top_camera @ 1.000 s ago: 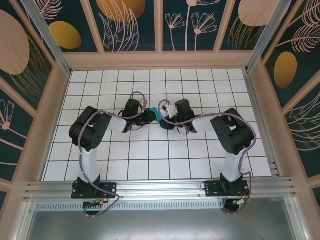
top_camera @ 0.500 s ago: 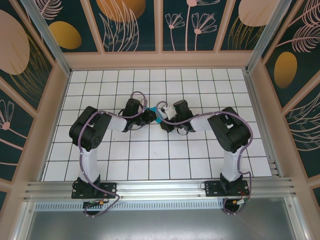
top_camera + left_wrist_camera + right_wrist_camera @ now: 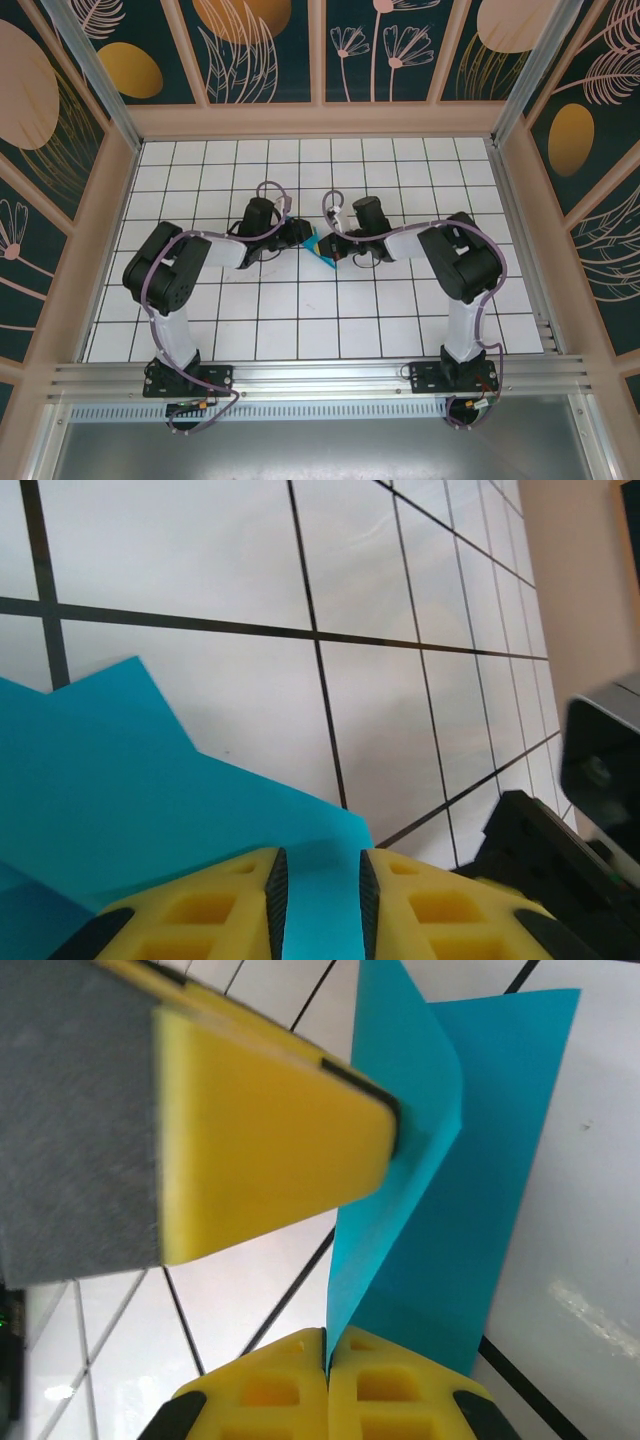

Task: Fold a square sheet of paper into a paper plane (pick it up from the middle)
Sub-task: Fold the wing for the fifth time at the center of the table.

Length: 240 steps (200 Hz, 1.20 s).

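**Two grippers share a half-folded sheet at mid-table**

The square sheet of paper (image 3: 325, 249), teal and creased, stands partly raised off the gridded table (image 3: 300, 320). The right gripper (image 3: 327, 1352), at its 3 o'clock, is pinched closed on one edge, seemingly to anchor it. The left gripper (image 3: 318, 905), at 9 o'clock, straddles the sheet, fingers slightly apart.

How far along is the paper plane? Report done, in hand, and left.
Done: the square sheet of paper is already creased into layers, one flap standing up. In hand: the right gripper has its fingers shut on an edge; the left gripper has its fingers slightly apart over it. Left: it is no narrow pointed dart yet, so more folds look needed.
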### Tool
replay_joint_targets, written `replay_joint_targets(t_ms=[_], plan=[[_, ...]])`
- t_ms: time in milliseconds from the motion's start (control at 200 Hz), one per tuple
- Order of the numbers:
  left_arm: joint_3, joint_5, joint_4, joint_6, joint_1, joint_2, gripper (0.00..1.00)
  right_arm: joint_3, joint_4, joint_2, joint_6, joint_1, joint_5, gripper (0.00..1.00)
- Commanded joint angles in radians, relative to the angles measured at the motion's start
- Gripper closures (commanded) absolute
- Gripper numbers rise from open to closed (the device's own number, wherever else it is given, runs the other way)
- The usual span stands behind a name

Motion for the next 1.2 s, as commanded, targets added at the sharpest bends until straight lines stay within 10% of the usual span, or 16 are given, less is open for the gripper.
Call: replay_joint_targets(t_ms=[0, 1196], plan=[[-0.043, 0.042, 0.109, 0.001, 0.001, -0.019, 0.70, -0.018, 0.100, 0.050, 0.144, -0.025, -0.111, 1.00], [-0.104, -0.014, 0.127, 0.007, 0.001, 0.029, 0.83, 0.167, -0.321, 0.221, 0.214, -0.005, 0.104, 1.00]])
